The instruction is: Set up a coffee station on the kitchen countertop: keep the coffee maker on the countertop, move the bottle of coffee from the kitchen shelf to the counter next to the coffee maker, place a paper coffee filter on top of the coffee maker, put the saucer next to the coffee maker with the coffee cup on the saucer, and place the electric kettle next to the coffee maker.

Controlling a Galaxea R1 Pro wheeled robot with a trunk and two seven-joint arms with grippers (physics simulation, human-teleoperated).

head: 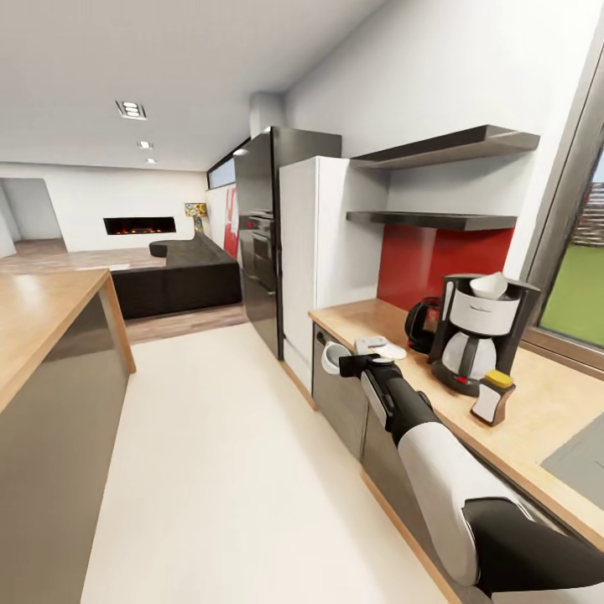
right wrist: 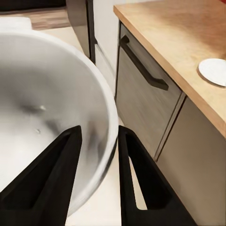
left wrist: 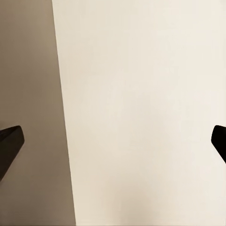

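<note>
Floor [head: 218,470]: pale cream, bare.
Walls: white; red splashback [head: 440,264] under two dark shelves [head: 436,180].
Fridge [head: 323,252]: white, beside black oven tower [head: 260,243].
Window [head: 575,285]: grass outside.
Far room: dark sofa [head: 180,277], lit fireplace [head: 140,225].
Ceiling: recessed lights [head: 132,110].

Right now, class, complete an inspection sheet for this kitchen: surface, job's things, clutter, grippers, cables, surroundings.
Surface: countertop, light wood.
Job's things: coffee maker with paper coffee filter on top; electric kettle and bottle of coffee beside it; saucer bare on the counter; coffee cup held off the counter edge.
Clutter: nothing seen.
Grippers: right gripper shut on cup rim; left gripper open over floor.
Cables: nothing seen.
Surroundings: wall shelves, island.
</note>
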